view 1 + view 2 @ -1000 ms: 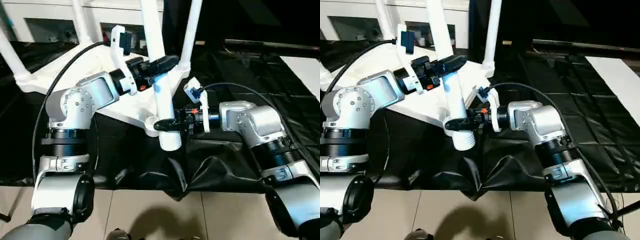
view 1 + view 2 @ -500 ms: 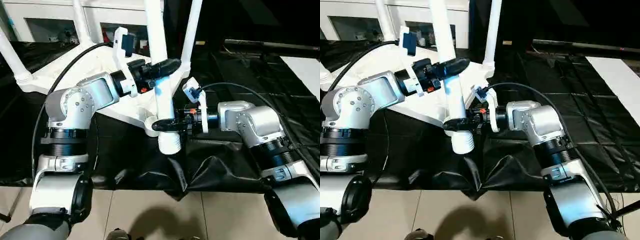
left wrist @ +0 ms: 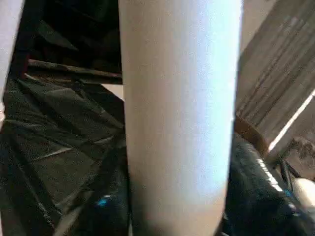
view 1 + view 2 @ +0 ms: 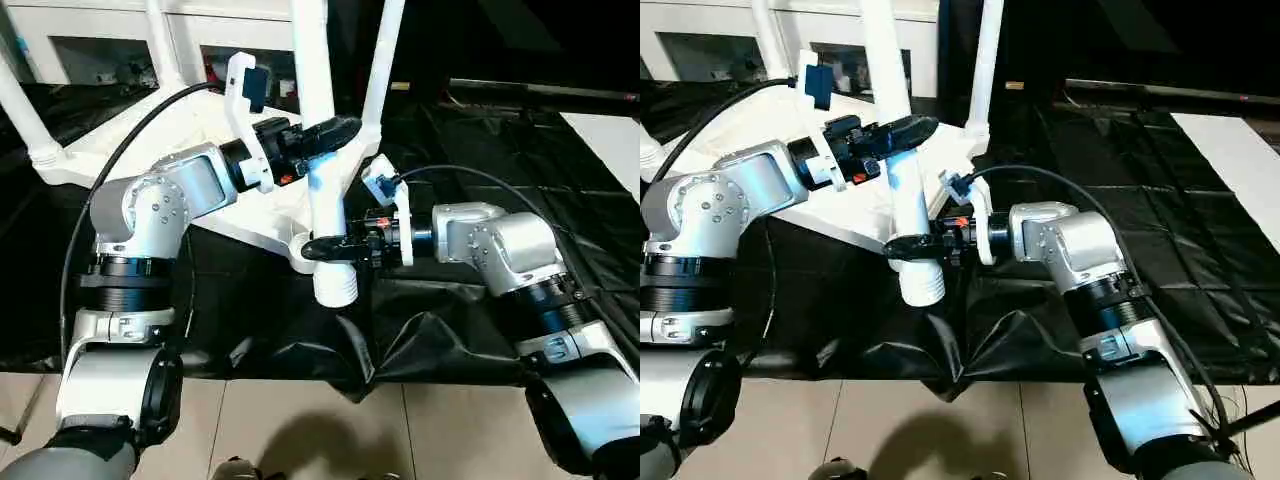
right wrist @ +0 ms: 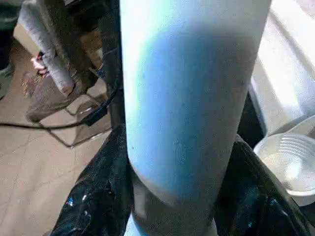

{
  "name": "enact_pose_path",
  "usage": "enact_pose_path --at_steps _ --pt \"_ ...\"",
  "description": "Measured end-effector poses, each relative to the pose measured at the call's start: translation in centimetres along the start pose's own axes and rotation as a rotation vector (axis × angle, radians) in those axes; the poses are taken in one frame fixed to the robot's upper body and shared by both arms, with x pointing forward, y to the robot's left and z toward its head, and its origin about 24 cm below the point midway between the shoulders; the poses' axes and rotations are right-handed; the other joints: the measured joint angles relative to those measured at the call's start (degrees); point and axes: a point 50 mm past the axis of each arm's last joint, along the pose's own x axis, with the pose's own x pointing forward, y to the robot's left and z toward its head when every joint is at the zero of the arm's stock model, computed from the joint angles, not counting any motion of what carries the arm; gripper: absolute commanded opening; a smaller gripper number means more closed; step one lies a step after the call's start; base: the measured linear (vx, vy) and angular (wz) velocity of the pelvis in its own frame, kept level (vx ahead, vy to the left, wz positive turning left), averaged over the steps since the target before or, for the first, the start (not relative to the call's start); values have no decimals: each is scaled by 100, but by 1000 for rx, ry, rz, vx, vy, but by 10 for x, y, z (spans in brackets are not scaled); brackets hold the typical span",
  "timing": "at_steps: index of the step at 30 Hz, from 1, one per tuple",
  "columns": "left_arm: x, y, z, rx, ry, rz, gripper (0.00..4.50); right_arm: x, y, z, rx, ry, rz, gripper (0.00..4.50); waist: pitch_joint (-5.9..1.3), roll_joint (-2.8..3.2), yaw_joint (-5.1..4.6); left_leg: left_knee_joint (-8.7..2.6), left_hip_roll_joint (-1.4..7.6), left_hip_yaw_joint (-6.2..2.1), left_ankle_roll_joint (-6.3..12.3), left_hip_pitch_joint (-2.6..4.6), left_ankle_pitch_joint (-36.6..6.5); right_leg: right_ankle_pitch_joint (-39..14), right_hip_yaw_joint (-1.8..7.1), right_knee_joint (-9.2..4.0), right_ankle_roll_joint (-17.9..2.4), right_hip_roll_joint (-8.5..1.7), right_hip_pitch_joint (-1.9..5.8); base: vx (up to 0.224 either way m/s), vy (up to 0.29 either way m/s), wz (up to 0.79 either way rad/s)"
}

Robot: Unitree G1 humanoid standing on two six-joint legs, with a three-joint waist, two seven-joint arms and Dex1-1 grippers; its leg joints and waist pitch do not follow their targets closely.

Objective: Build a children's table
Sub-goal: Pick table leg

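A white tabletop (image 4: 200, 140) lies ribbed underside up on black sheeting, with tapered white legs standing in its far corner sockets, one at the left (image 4: 25, 115), one at the back and one at the right. A loose white leg (image 4: 322, 215) stands nearly upright, its threaded thick end (image 4: 335, 285) hanging just beside the near corner socket (image 4: 300, 245). My left gripper (image 4: 322, 134) is shut on the leg's upper shaft. My right gripper (image 4: 332, 246) is shut on it low down, just above the threaded end. In both wrist views the leg (image 3: 177, 113) (image 5: 187, 108) stands close up.
Black sheeting (image 4: 470, 330) covers the work surface and bunches at its front edge above a tiled floor (image 4: 300, 430). A white glass-door cabinet (image 4: 110, 40) stands behind the tabletop. A white panel (image 4: 610, 135) lies at the far right.
The held leg has shifted slightly left with both grippers still on it; its threaded end now sits closer to the near corner socket.
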Motion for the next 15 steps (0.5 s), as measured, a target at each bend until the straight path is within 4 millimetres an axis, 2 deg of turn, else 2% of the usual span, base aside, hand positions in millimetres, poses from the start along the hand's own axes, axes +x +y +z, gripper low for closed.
enact_pose_path --at_steps 6,8,11,14,15 --pt "3 12 8 -75 -207 85 292 -1 -4 6 22 -117 -75 186 0 0 7 2 -1 0 0 -1 0 2 0 1 0 0 1 0 0 0" --pt "0 16 14 -102 -278 101 292 -2 -6 8 28 -173 -110 186 0 0 5 2 0 0 0 0 0 2 0 2 0 0 1 0 0 0" --pt "-10 22 20 -109 -353 138 292 -11 -17 15 9 -276 -253 186 0 -1 0 2 0 0 -1 0 0 2 0 1 0 0 0 0 0 0" --pt "-19 35 8 115 -184 281 292 -24 -27 19 -33 -335 -426 186 -1 -1 -8 -3 0 2 -1 4 0 0 0 0 4 0 -1 0 0 0" --pt "-23 42 -1 278 -21 330 292 -28 -30 17 -52 -343 -492 186 -4 -3 2 -5 2 0 -1 10 1 -4 1 0 10 1 0 0 0 0"
